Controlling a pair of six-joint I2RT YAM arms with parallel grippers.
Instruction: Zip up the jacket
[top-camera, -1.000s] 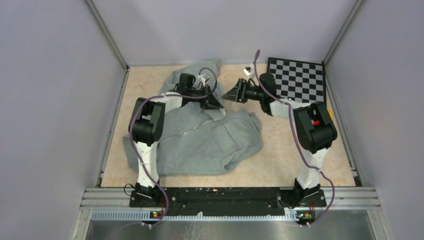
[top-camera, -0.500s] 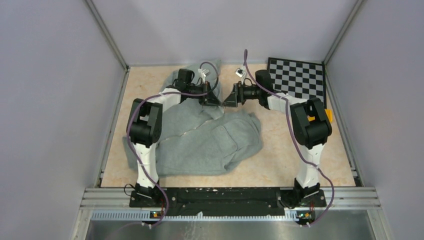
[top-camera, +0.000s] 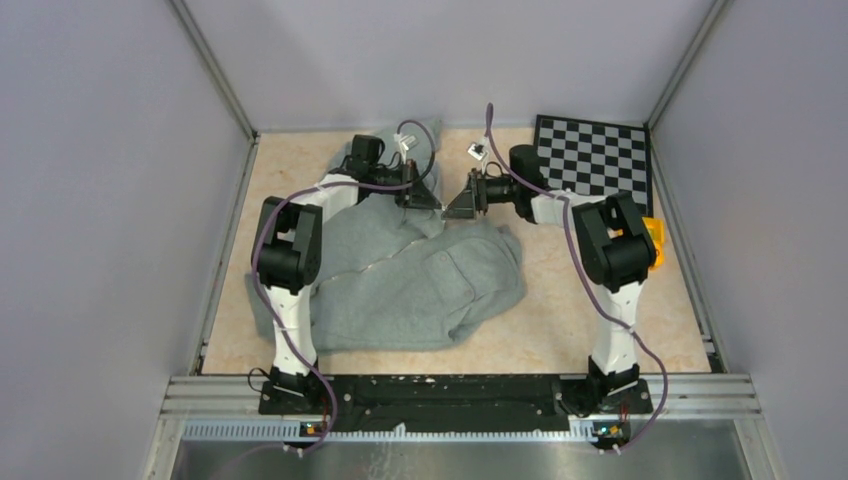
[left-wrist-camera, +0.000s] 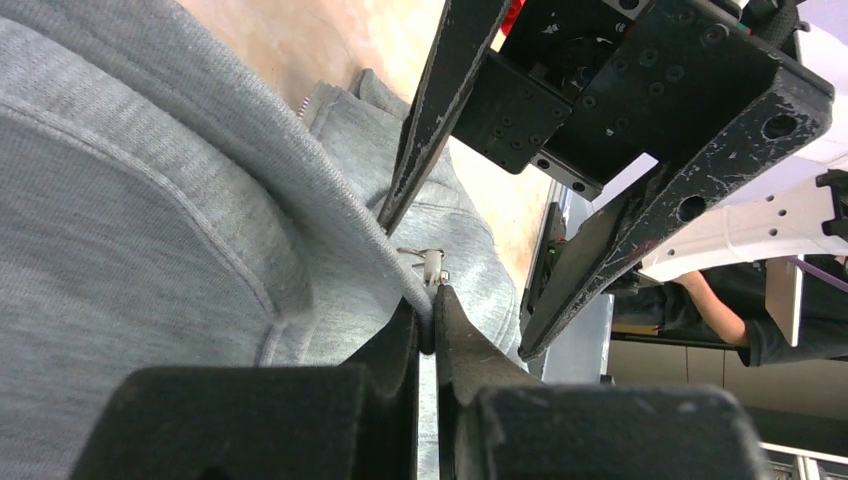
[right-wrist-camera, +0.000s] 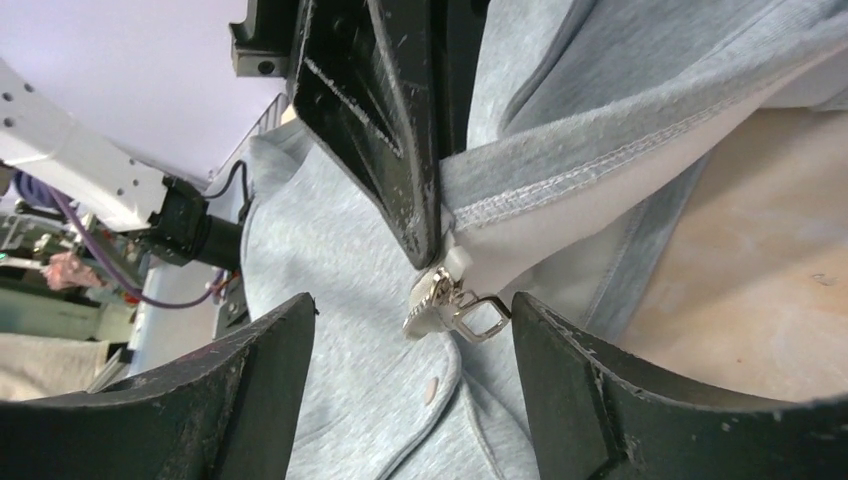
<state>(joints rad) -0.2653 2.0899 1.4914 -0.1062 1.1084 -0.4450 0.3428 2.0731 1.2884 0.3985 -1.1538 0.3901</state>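
Observation:
The light-grey fleece jacket (top-camera: 420, 280) lies crumpled across the middle of the table, one part running to the back. My left gripper (top-camera: 432, 203) is shut on the jacket's front edge (left-wrist-camera: 330, 215) right beside the zipper; the metal zipper pull (left-wrist-camera: 430, 262) hangs just past its tips. My right gripper (top-camera: 452, 206) is open and faces the left one. In the right wrist view the zipper pull (right-wrist-camera: 455, 305) hangs between my open fingers (right-wrist-camera: 590, 380), close to the right-hand one; touch cannot be told. The left gripper (right-wrist-camera: 428, 262) pinches the pale zipper tape (right-wrist-camera: 560, 215) above it.
A black-and-white checkerboard (top-camera: 595, 160) lies at the back right. An orange object (top-camera: 655, 240) sits behind the right arm. Grey walls close in the table on three sides. Bare table (top-camera: 560, 320) lies to the right of the jacket.
My right gripper has moved lower beside the left gripper; the two still nearly meet. The left gripper has shifted slightly back, still holding the jacket edge.

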